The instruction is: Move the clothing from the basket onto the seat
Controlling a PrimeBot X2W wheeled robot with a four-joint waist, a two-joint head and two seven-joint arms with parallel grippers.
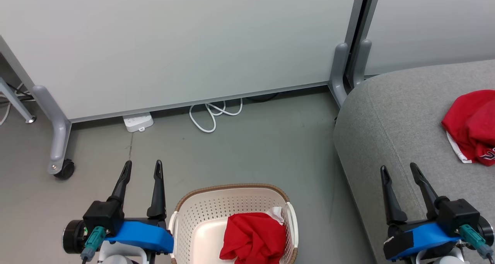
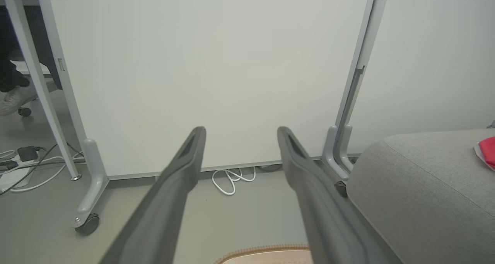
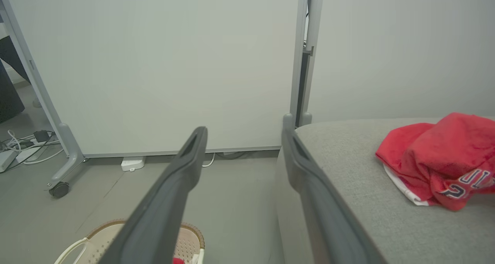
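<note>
One red garment (image 1: 253, 237) is seen crumpled at the near right of the basket (image 1: 232, 187), on the floor left of the seat (image 1: 386, 121); a red jersey (image 1: 470, 126) is already laid on the seat's right, so the task is judged half done; the left gripper (image 1: 142, 167) and right gripper (image 1: 398, 169) are held with jaws apart, empty, touching nothing, presumably readied for another pick

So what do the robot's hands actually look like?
The left gripper and right gripper look alike: two long, tapering black fingers rising from a black block, a bright blue cover behind it, and a teal cable plug at the wrist. Pale casing shows beneath.
</note>
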